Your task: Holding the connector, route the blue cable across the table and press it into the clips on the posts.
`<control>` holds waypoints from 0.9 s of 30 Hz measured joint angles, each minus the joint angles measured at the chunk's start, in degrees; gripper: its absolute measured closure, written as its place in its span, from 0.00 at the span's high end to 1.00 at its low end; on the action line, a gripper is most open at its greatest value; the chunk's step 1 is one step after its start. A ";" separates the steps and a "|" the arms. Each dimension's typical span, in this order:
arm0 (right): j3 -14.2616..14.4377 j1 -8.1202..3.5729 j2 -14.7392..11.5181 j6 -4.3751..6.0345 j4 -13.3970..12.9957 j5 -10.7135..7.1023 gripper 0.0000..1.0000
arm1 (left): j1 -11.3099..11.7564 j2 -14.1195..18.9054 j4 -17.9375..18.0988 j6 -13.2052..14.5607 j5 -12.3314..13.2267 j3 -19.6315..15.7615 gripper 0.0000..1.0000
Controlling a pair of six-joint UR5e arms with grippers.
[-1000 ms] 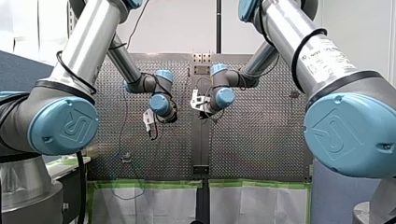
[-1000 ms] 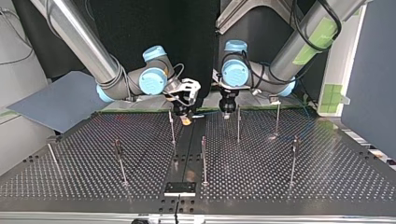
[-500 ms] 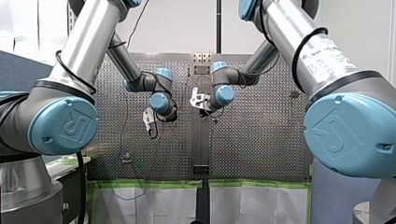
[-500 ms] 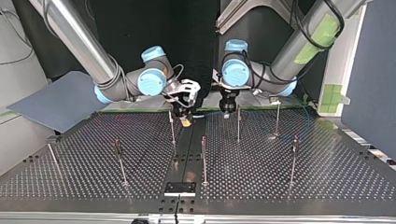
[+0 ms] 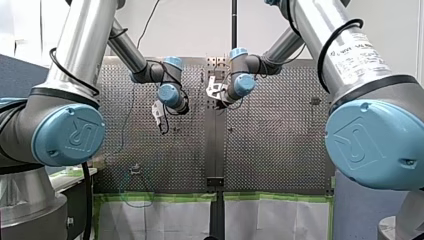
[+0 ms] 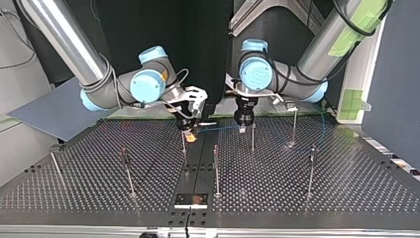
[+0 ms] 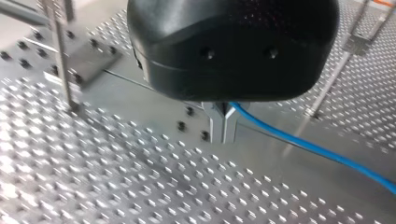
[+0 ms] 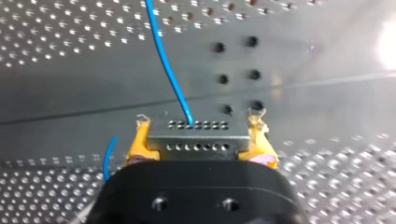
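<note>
My right gripper (image 8: 200,121) is shut, its yellow pads (image 8: 140,142) on the two ends of a small metal connector (image 8: 196,137) with rows of holes. The blue cable (image 8: 166,60) leaves the connector and runs ahead over the table. In the left wrist view, my left gripper (image 7: 223,127) has its metal fingers shut on the blue cable (image 7: 317,150), which trails off to one side. In the top view, the right gripper (image 6: 190,135) hangs by a thin post (image 6: 183,144). The left gripper (image 6: 242,126) is near another post (image 6: 252,136), with the cable (image 6: 218,128) stretched between the two grippers.
Several thin clip posts stand on the perforated table (image 6: 346,188), among them post (image 6: 216,168), post (image 6: 311,168) and post (image 6: 127,171). A black plate (image 6: 190,200) sits at the near edge in the top view. A grey board (image 6: 54,111) leans at that view's left.
In the top view both grippers have come forward over the table, the right one also to the left. The cable now shows stretched between them.
</note>
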 joint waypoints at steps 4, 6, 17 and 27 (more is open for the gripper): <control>0.00 -0.66 -2.04 0.35 1.88 -0.01 0.00 | -0.14 2.10 -1.04 0.07 0.04 0.22 0.00; 0.00 -0.92 -2.99 0.55 2.73 -0.01 0.00 | -0.15 3.17 -1.52 0.09 0.06 0.25 0.00; 0.00 -1.25 -9.00 0.93 5.27 -0.10 0.00 | -0.47 8.81 -4.90 1.25 0.63 1.42 0.00; -0.07 -1.20 -14.22 0.96 5.86 -1.82 0.00 | -1.86 13.84 -5.88 1.55 1.74 2.70 0.00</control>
